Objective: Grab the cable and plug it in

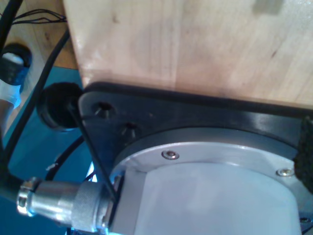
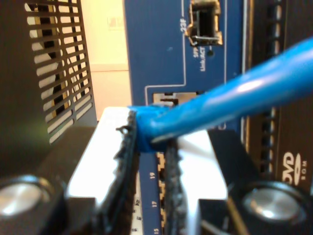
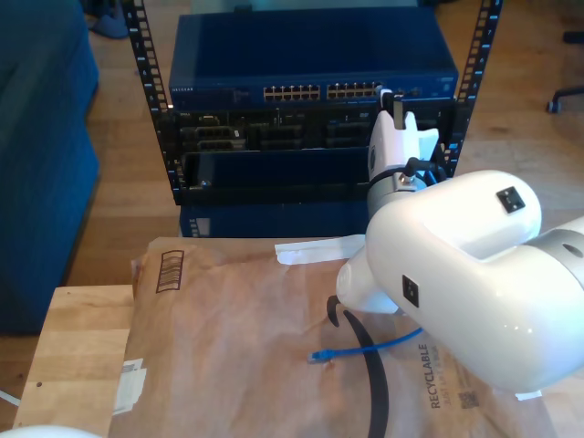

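Note:
The blue cable (image 2: pixel 205 110) is pinched near its plug end between the black pads (image 2: pixel 124 161) of my second gripper (image 2: pixel 149 136), which is shut on it. The plug end sits right in front of the port row of the blue network switch (image 2: pixel 156 49). In the exterior view my second gripper (image 3: pixel 391 102) reaches to the switch's ports (image 3: pixel 351 91) at the row's right end. The cable's other end (image 3: pixel 321 356) lies loose on the brown paper, and the cable (image 3: pixel 388 344) runs under the white arm.
The switch sits in a black rack (image 3: pixel 155 109) with dark units below. Brown paper (image 3: pixel 228 338) covers the wooden table (image 3: pixel 73 347); a thick black curved line is printed on it. The first wrist view shows a black base plate (image 1: pixel 195 112), a silver connector (image 1: pixel 58 200) and the tabletop (image 1: pixel 171 44).

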